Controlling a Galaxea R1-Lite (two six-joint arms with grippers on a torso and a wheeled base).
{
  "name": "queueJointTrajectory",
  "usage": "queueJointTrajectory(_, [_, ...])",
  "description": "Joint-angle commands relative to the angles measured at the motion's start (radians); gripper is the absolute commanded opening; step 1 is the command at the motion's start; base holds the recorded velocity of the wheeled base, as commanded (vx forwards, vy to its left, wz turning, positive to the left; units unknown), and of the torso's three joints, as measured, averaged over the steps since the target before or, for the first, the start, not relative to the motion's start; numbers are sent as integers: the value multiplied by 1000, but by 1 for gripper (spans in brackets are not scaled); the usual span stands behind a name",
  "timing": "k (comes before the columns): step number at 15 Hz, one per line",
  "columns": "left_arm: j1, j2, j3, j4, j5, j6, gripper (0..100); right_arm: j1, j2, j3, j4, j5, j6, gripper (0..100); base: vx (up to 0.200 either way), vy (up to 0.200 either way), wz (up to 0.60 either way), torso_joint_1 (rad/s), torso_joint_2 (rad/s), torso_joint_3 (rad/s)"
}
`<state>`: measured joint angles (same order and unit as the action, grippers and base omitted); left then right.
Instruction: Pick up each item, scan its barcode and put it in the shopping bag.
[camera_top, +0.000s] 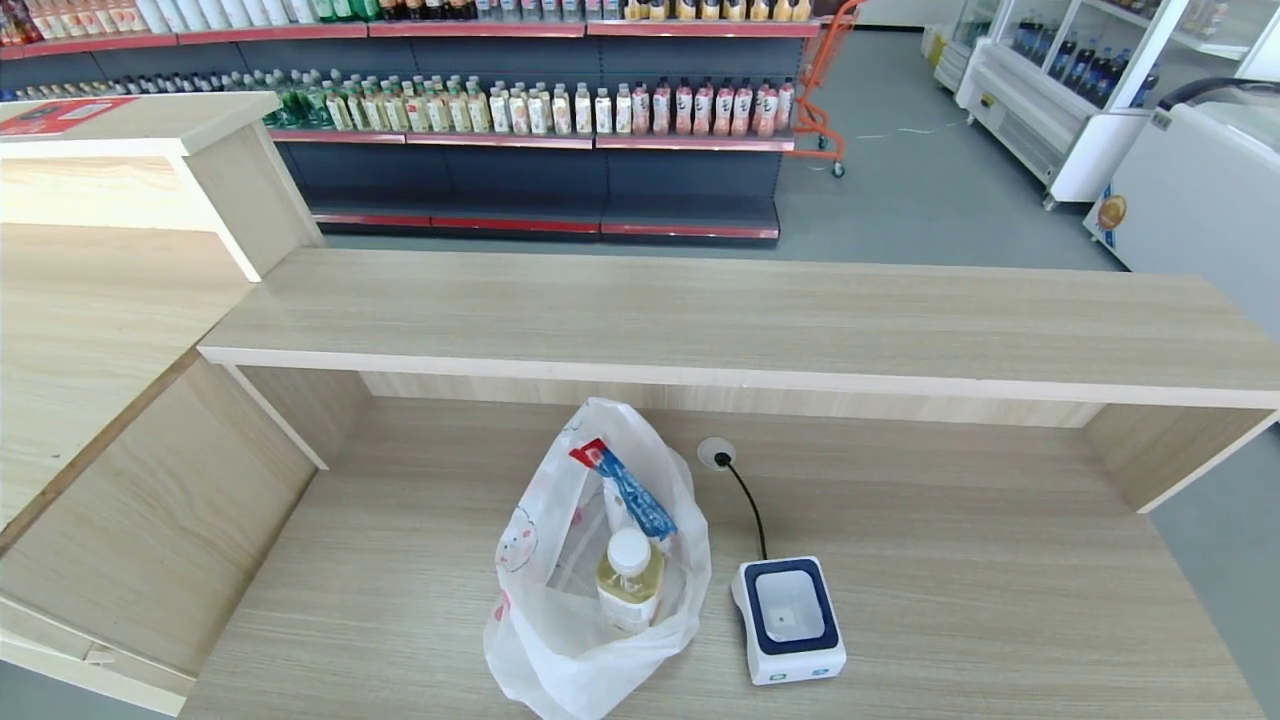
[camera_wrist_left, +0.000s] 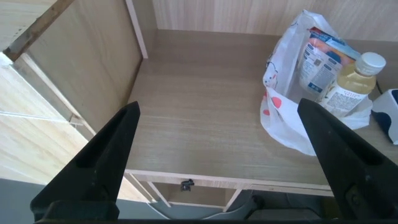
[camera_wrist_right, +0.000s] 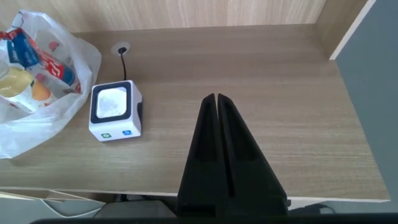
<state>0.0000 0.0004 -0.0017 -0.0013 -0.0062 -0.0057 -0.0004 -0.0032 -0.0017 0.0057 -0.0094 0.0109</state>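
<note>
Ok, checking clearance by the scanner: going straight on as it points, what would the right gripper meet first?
Likely the upright back panel or shelf behind the desk top; the right gripper, jaws shut, points nearly level, well above the desk, though depth is unclear.

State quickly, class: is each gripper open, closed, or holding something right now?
Left gripper: open, holding nothing.
Right gripper: closed, holding nothing.

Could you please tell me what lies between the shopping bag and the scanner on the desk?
Nothing: only a narrow strip of bare desk separates the shopping bag from the scanner, clearest in the head view.
</note>
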Motion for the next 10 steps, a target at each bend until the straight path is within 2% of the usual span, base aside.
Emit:
queueJointTrajectory(1, [0, 0, 0, 0, 0, 0, 100, 0, 3, 0, 0, 0, 0, 0, 0, 0, 0, 0, 0, 0])
queueJointTrajectory(10, [0, 0, 0, 0, 0, 0, 100, 2, 3, 0, 0, -1, -15, 0, 0, 0, 0, 0, 0, 0])
